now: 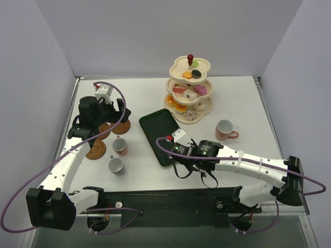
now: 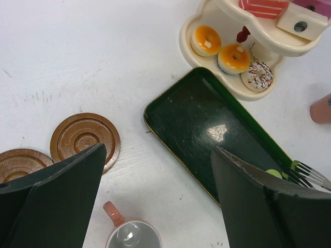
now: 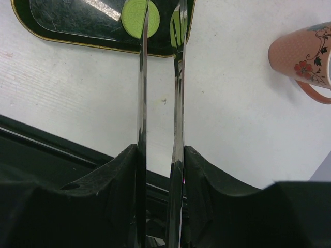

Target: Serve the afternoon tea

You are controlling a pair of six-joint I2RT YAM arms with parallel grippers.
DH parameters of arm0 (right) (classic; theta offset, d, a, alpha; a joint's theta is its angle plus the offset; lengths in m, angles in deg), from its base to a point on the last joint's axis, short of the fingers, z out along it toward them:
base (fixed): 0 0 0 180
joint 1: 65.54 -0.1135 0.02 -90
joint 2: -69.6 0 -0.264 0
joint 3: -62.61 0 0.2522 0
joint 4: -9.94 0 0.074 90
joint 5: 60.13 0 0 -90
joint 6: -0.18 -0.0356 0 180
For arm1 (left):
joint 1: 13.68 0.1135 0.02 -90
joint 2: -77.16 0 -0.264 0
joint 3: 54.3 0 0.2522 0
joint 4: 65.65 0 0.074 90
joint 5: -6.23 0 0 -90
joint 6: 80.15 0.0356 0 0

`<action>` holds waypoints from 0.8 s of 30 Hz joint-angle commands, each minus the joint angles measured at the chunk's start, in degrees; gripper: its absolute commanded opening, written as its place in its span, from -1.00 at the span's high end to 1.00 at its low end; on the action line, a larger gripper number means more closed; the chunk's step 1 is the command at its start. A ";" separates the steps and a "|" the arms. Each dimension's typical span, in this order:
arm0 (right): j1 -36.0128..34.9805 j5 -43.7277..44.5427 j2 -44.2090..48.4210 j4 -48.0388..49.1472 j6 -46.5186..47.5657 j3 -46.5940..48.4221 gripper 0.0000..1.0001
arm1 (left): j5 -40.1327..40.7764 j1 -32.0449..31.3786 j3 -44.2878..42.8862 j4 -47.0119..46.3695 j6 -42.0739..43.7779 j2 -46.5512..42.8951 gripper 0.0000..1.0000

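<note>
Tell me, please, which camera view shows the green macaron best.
The right wrist view: the green macaron shows large by the tongs, over the tray. The left wrist view catches a sliver; the top view shows none.

cup (image 2: pixel 132 235) cut by bottom edge | green macaron (image 3: pixel 132 18) half behind tongs (image 3: pixel 140 113)

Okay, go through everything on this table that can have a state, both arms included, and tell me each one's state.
Left gripper: open, empty.
Right gripper: shut on tongs.
Tongs: held, tips at green macaron.
Green macaron: at the tray's near edge.
Cups: all three upright, empty.
Saucers: flat, no cups on them.
Stand: upright, sweets on every tier.
Tray: flat, mostly bare.
</note>
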State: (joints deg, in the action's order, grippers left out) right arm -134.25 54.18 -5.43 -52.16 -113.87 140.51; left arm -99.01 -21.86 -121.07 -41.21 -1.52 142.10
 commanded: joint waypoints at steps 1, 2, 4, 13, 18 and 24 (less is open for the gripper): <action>-0.46 1.70 -2.05 -2.55 -1.96 -0.07 0.30 | -0.84 -0.34 -0.78 -2.15 -0.23 -0.17 -0.87; -0.46 1.79 -2.40 -2.55 -1.88 -0.15 0.30 | -0.84 -0.25 -0.86 -2.15 -0.23 -0.17 -0.87; -0.46 1.53 -3.20 -2.55 -1.70 0.02 0.29 | -0.84 -0.34 -0.86 -2.15 -0.23 -0.43 -0.87; -0.46 -0.85 -6.27 -2.82 -0.38 1.16 0.19 | -0.93 -0.25 -0.86 -2.15 -0.23 -0.79 -0.87; -0.46 -1.81 -7.15 -3.08 -0.03 1.60 0.18 | -0.75 -0.34 -0.86 -2.15 -0.22 -0.88 -0.87; -0.46 -2.52 -7.94 -3.08 0.50 1.69 0.16 | -0.84 -0.25 -0.78 -2.15 -0.23 -0.88 -0.87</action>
State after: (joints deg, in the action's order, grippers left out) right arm -134.27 51.76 -12.75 -52.51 -113.79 140.53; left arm -99.01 -21.91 -121.07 -41.39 -1.52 142.10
